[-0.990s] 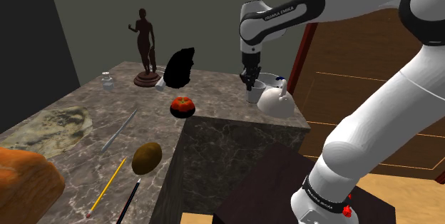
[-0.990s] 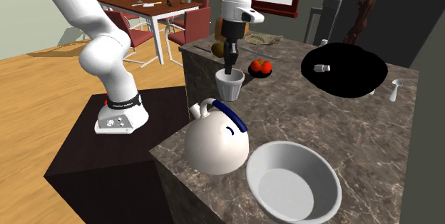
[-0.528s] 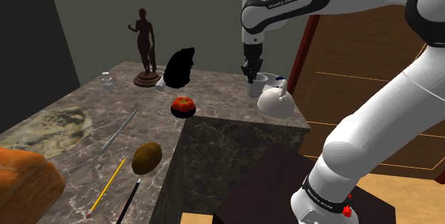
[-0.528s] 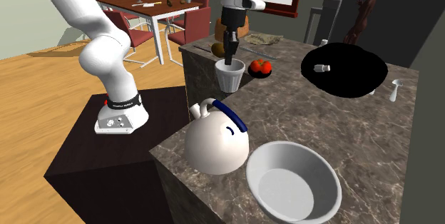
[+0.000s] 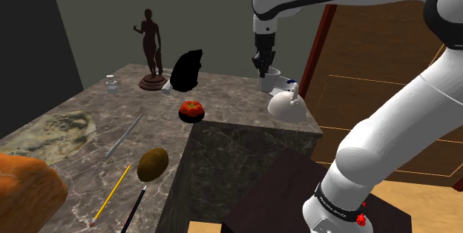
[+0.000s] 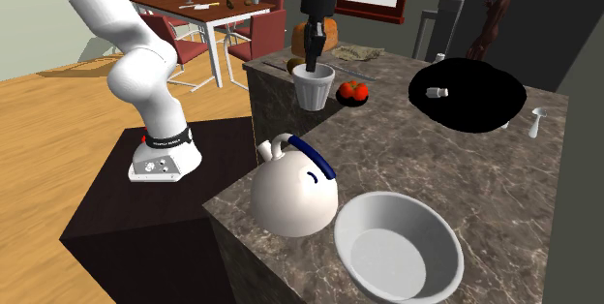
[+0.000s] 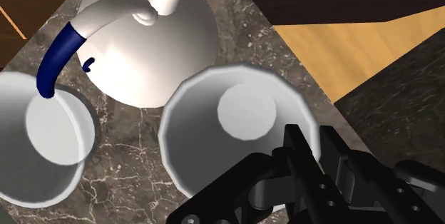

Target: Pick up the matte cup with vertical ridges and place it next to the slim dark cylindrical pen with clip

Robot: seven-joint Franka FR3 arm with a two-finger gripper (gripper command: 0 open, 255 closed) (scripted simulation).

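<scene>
The place was a home with an open kitchen and dining room. A dark marble counter (image 6: pixel 484 186) carried a white kettle (image 6: pixel 290 196), a bowl (image 6: pixel 373 217) and a small statue (image 5: pixel 151 42). Behind it, a dining table (image 6: pixel 194 4) with red chairs (image 6: pixel 259 33) stood on a wooden floor (image 6: pixel 48 147).

Matt white cup (image 6: pixel 313 87), smooth kettle (image 6: pixel 290 196), veined marble counter (image 6: pixel 426 162).

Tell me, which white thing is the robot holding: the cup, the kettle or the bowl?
The ridged white cup. The gripper clasps its rim, while the kettle and bowl sit untouched on the counter.
</scene>
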